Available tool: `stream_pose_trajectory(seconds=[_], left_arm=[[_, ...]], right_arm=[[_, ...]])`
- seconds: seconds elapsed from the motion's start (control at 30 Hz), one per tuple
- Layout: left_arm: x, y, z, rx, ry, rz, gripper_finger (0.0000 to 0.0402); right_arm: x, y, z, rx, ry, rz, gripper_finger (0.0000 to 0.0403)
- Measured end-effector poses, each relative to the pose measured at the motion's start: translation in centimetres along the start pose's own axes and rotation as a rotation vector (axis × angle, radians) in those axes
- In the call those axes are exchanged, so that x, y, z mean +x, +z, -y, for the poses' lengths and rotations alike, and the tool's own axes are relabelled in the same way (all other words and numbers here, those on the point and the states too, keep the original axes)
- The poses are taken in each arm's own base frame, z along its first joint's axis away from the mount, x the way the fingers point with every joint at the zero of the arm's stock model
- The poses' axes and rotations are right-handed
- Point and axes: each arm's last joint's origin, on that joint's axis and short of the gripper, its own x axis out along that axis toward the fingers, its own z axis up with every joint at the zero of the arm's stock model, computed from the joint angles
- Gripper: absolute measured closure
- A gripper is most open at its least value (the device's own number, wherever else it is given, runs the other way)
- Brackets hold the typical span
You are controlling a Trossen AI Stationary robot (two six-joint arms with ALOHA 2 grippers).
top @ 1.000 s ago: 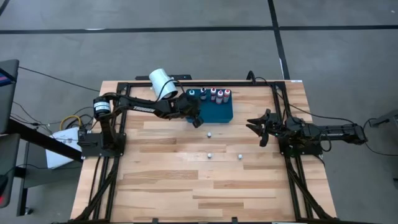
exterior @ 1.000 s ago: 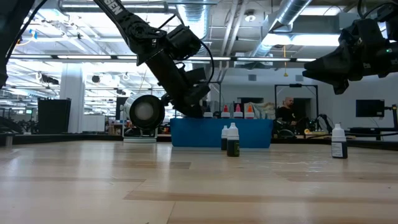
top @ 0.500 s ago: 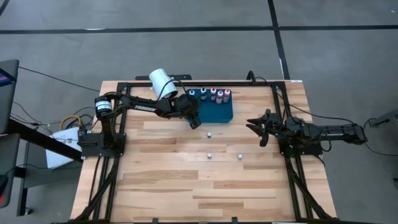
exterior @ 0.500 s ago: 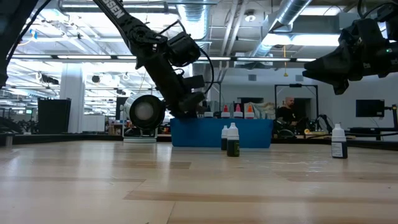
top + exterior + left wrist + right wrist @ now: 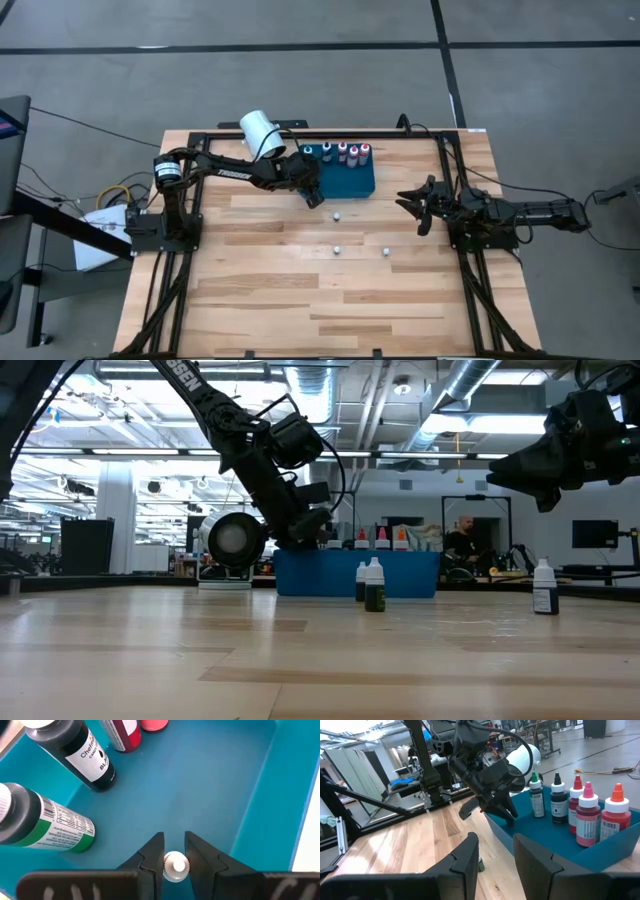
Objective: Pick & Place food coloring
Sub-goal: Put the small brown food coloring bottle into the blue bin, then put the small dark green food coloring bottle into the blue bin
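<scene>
Over the blue tray (image 5: 350, 178), at its near-left corner, my left gripper (image 5: 175, 862) hangs nose-down with its jaws only a crack apart, and sitting right in that crack is the white cap of one small bottle (image 5: 175, 867). From my wrist cam the pads look like they're pressed on it from both sides, so I'd say I've got hold of it. Can't make out the label or what colour is inside from this angle.

Going outward from there on the tray floor: a green-labelled bottle (image 5: 47, 822) stands around 9 o'clock from my fingers, a black one (image 5: 80, 751) at about 10 to 11 o'clock, and a dark red one (image 5: 122, 732) plus a pinkish one (image 5: 154, 724) near 12. In the high view they line up along the tray's far edge as a row of bottles (image 5: 336, 152), five of them going by my other arm's wrist cam.

Beside the tray, on its left and toward the back of the table (image 5: 270, 290), lies the big white cylinder (image 5: 261, 133).

Three more little bottles stand loose on the wood: one (image 5: 338, 214) just off the tray's near edge, one (image 5: 338, 249) nearer the middle, and one (image 5: 384, 250) at 3 o'clock from that, well apart.

My right gripper (image 5: 412, 203) is parked over by the right side of the table, fingers spread open, nothing in them.
</scene>
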Motion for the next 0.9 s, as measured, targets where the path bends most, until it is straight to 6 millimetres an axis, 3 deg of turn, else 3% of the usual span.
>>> stream_pose_trajectory(seconds=[0.2,0.57,0.73,0.9], left_arm=[[0.0,0.0,0.0,0.003,0.000,0.002,0.0334],[-0.2,0.2,0.0,-0.006,-0.002,0.017,0.0250],[-2.2,1.5,-0.5,0.003,-0.003,0.077,0.0242],[-5.8,3.4,-1.2,0.000,0.004,0.188,0.0243]], right_arm=[[0.0,0.0,0.0,-0.002,0.000,0.000,0.0292],[0.0,0.0,0.0,-0.001,0.000,0.000,0.0292],[0.0,0.0,0.0,-0.001,0.000,0.000,0.0292],[0.0,0.0,0.0,-0.001,0.000,0.000,0.0292]])
